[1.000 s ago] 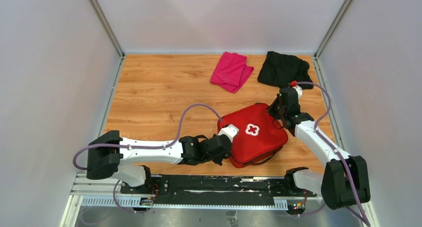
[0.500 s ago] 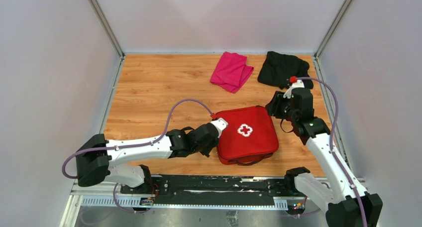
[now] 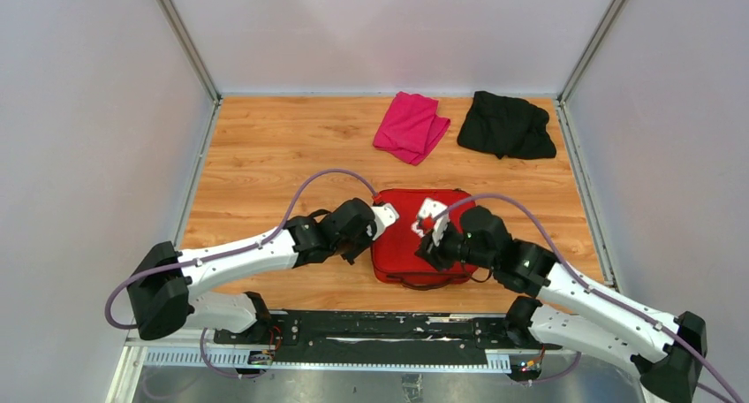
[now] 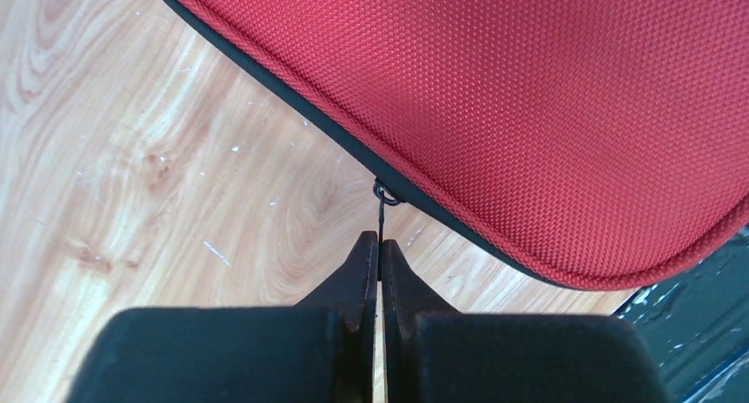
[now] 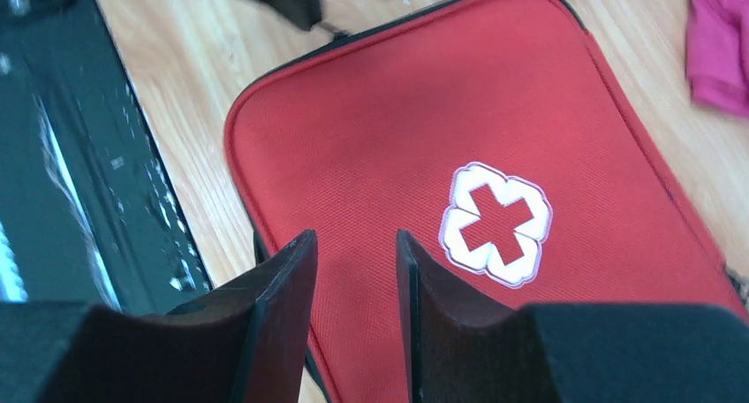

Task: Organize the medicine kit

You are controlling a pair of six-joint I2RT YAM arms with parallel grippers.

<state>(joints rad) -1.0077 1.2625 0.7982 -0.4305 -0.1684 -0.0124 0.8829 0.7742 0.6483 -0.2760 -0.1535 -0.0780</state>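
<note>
Kit: red rectangular soft-fabric medicine kit is lying flat, lid up, zipped shut all round as far as visible, on the light wood-grain table, toward the near edge, approx. mid-width, between the two arms.
Emblem: white-outlined cross emblem is facing up on the lid; in the top view it's mostly hidden under the R arm.
L tool: left gripper is sitting low at the kit's left edge, fingers pressed together, pinching the thin dark zip pull. The pull is running straight from the fingertips to a small ring on the black zip seam.
R tool: right gripper is hovering over the lid w/ fingers spread apart, nothing between them. Whether the tips are touching the fabric: can't tell.
Arms: both are reaching in toward the kit, L from the left, R from the right-near corner; purple cables are arching above each.
Far side: folded pink cloth and crumpled black cloth are lying near each other at the back of the table, well apart from the kit.
Near edge: black mounting rail is running just beside the kit's near side.
</note>
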